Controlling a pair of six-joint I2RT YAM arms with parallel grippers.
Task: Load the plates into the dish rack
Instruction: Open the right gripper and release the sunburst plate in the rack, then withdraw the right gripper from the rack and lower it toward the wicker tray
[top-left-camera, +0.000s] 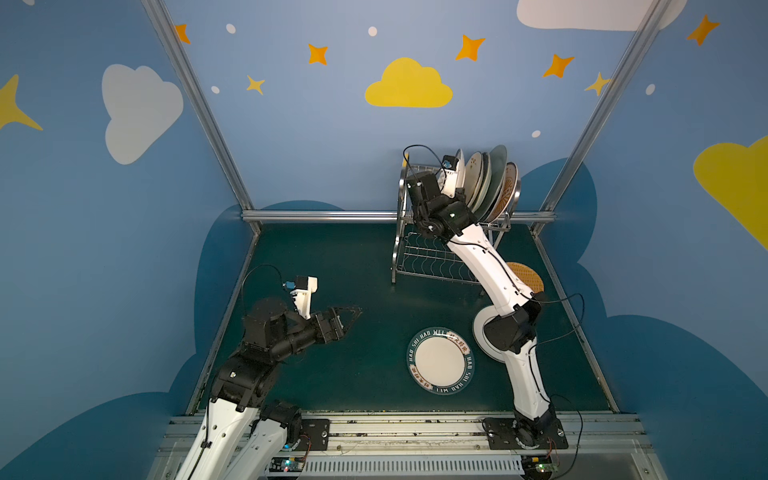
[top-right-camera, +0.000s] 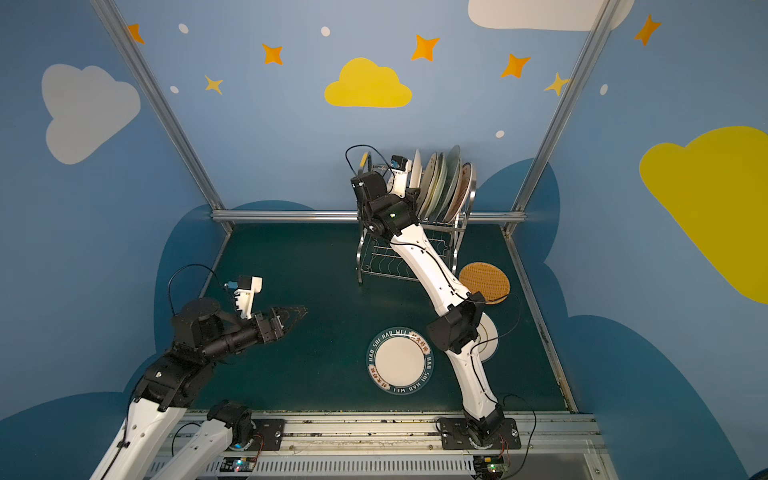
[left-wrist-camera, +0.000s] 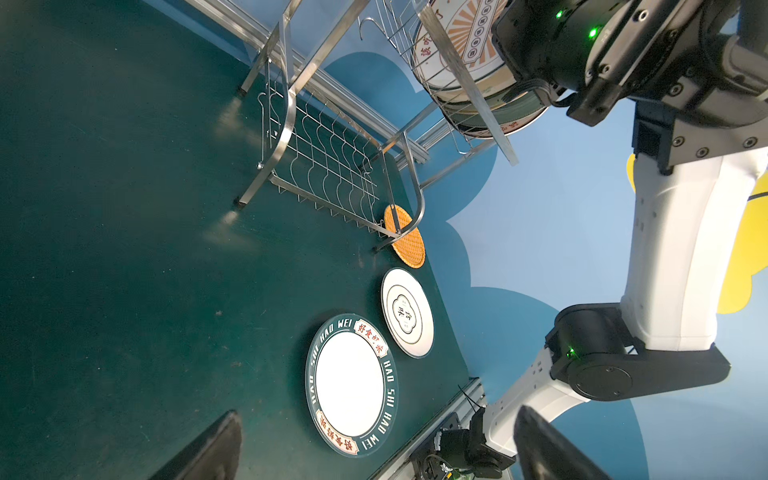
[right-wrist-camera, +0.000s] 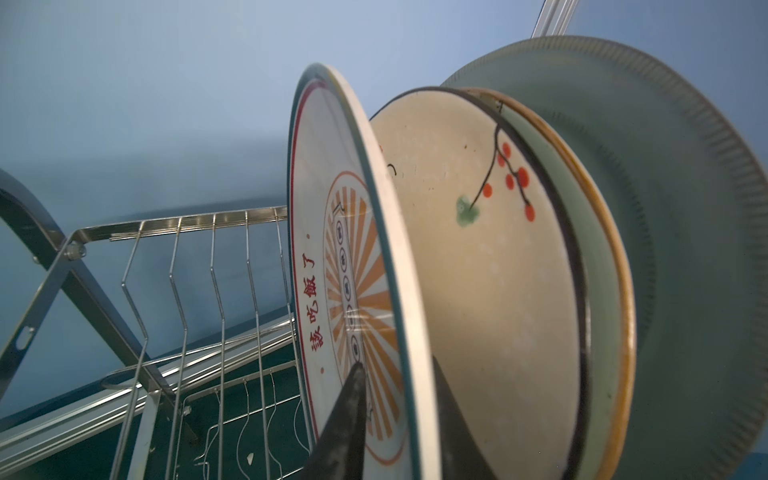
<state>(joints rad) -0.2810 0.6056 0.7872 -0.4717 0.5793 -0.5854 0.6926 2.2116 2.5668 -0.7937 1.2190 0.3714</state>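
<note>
I've several plates (top-left-camera: 492, 183) in the dish rack (top-left-camera: 419, 259), three waiting before it; right gripper (right-wrist-camera: 395, 365) straddles the sunburst plate (right-wrist-camera: 328, 257), pinch unclear.

Reading the table (top-left-camera: 332, 257) as a dial with twelve at the back wall, find the dish rack (top-left-camera: 428, 257) at one o'clock, a row of plates (top-left-camera: 492, 183) on edge in its upper tier toward the three o'clock end, and the right gripper (right-wrist-camera: 395, 365) astride the sunburst plate (right-wrist-camera: 328, 266) at that row's nine o'clock end. Look to three o'clock for the woven plate (top-left-camera: 525, 276) beside the rack's front corner, to four for the emblem plate (left-wrist-camera: 407, 311) under the right arm's elbow (top-left-camera: 507, 328), to five for the lettered plate (top-left-camera: 440, 359) just beside it, and to nine for the left gripper (top-left-camera: 349, 316), well apart from every plate.
</note>
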